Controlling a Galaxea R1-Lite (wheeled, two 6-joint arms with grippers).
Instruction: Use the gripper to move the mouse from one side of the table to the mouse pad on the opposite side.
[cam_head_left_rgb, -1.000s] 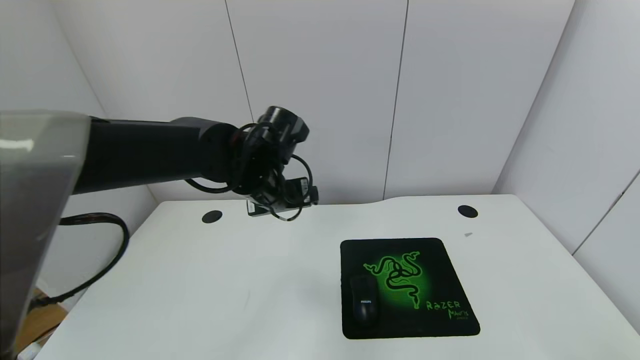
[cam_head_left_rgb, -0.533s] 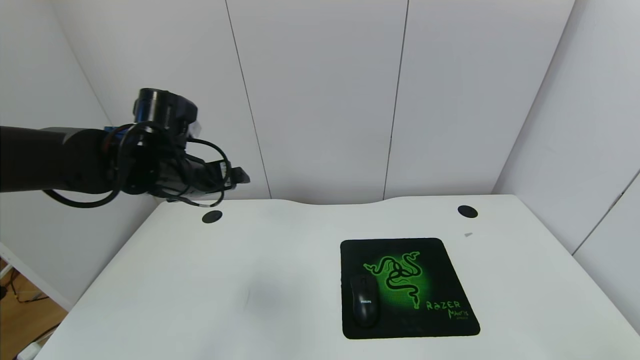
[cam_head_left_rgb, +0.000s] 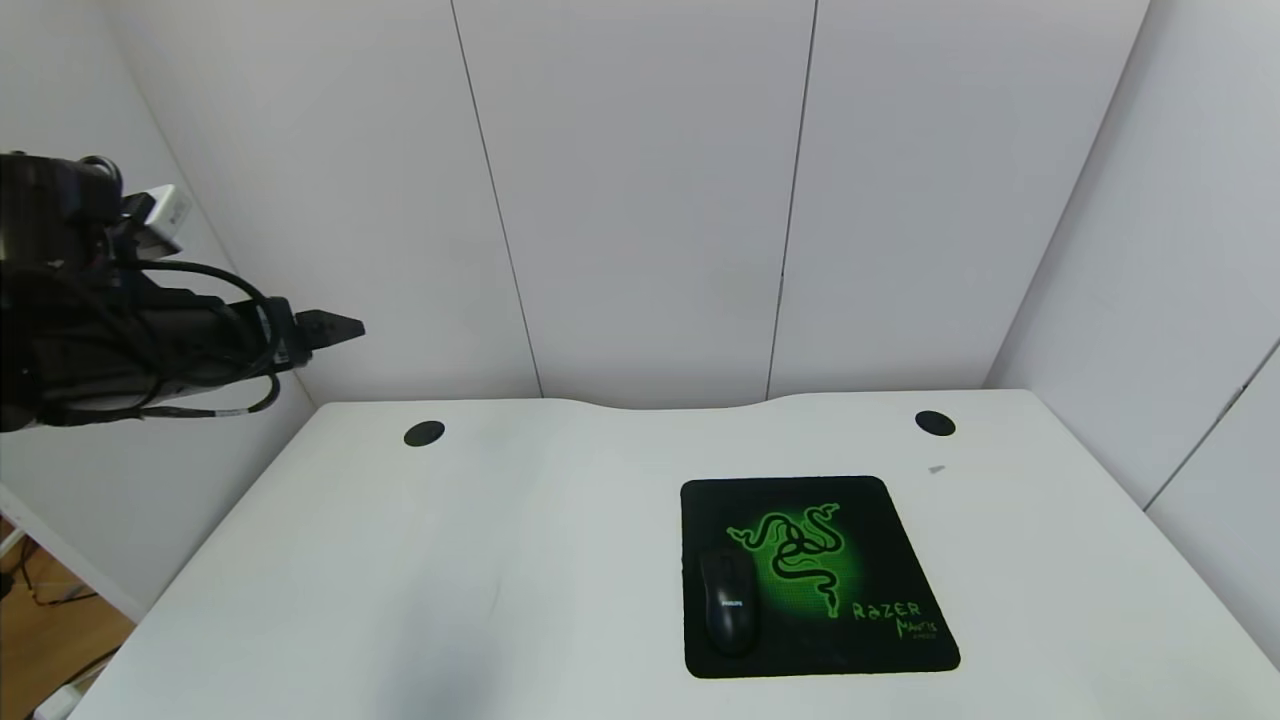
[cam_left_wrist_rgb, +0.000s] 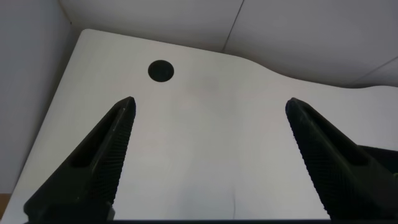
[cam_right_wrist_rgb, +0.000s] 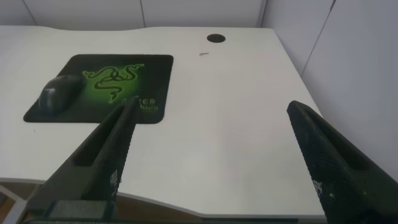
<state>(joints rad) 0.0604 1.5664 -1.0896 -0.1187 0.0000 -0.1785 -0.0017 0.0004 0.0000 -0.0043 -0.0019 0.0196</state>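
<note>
Table (cam_head_left_rgb: 420, 580): white desk top, two cable holes (cam_head_left_rgb: 424, 433) at the far corners, curved notch in the far edge.

Mouse pad (cam_head_left_rgb: 880, 540) sits on the right half of the table, flat, green snake logo up.

Mouse (cam_head_left_rgb: 728, 602) is on the pad, at its near-left corner, fully inside the pad edge as far as I can see. Nothing is touching it.

Left gripper (cam_left_wrist_rgb: 208, 112) is up in the air off the left far corner of the table, well apart from the mouse; fingers spread wide, nothing between them.

Right gripper (cam_right_wrist_rgb: 211, 118) hangs off the right near side of the table, looking across at the pad; fingers also wide apart and empty. Looks parked.

Status, my read: placement done, mouse delivered and released. Nothing left but stowing the left arm.
</note>
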